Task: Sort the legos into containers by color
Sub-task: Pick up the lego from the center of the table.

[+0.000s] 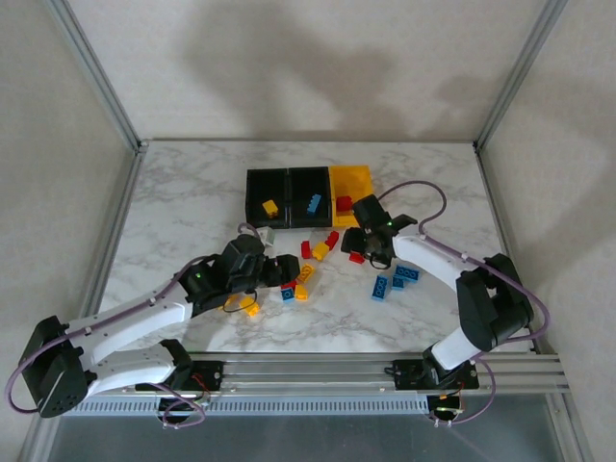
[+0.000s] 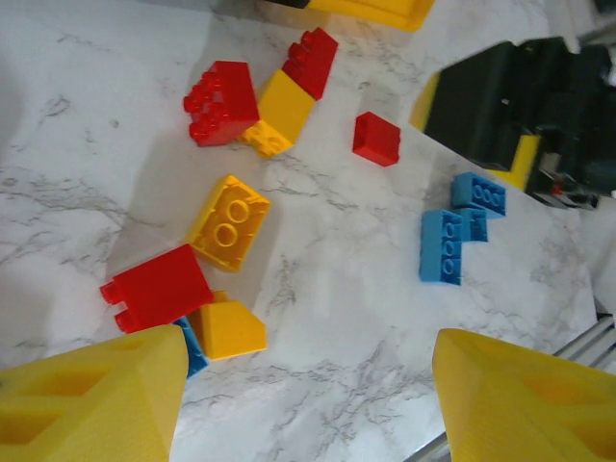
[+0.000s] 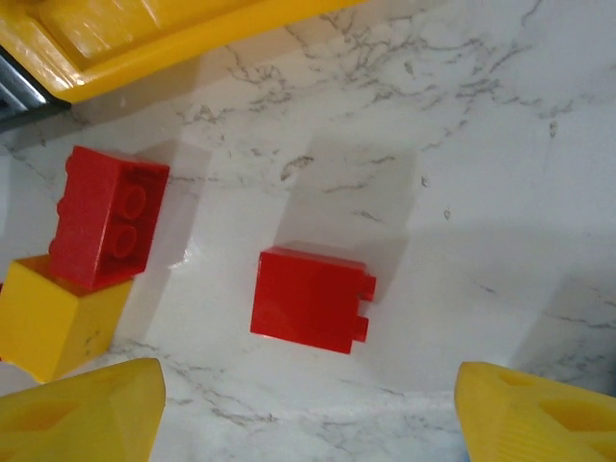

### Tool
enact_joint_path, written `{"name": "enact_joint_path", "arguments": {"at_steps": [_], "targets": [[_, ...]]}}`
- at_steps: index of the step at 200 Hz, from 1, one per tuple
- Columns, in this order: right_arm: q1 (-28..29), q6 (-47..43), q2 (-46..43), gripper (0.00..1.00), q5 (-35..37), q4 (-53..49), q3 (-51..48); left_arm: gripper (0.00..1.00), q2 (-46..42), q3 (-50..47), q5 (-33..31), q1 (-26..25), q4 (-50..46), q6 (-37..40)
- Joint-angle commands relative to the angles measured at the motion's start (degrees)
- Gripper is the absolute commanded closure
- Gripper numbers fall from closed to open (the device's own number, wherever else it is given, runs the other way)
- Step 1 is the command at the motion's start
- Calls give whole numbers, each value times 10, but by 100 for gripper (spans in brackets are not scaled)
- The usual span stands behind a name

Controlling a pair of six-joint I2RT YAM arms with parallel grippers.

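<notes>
The containers stand in a row at the back: a black bin holding a yellow brick, a black bin holding a blue brick, and a yellow-orange bin holding a red brick. Loose legos lie in front of them. My right gripper is open above a red brick lying on its side. My left gripper is open over bare marble. Close by lie a red brick, a yellow one and a blue one.
More red and yellow bricks cluster mid-table, with an upside-down yellow one nearer. Blue bricks lie to the right. A stray yellow brick sits by the left arm. The yellow bin's edge is close behind the right gripper.
</notes>
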Motion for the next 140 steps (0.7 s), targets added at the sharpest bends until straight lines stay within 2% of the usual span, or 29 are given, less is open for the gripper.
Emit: {"name": "enact_joint_path", "arguments": {"at_steps": [1, 89, 140], "targets": [[-4, 16, 20, 23, 1, -1, 17, 32, -7, -7, -22, -8, 13, -13], [-7, 30, 92, 26, -2, 4, 37, 32, 13, 4, -33, -21, 12, -16], [-10, 30, 122, 34, -27, 31, 29, 33, 17, 4, -39, -22, 9, -22]]}}
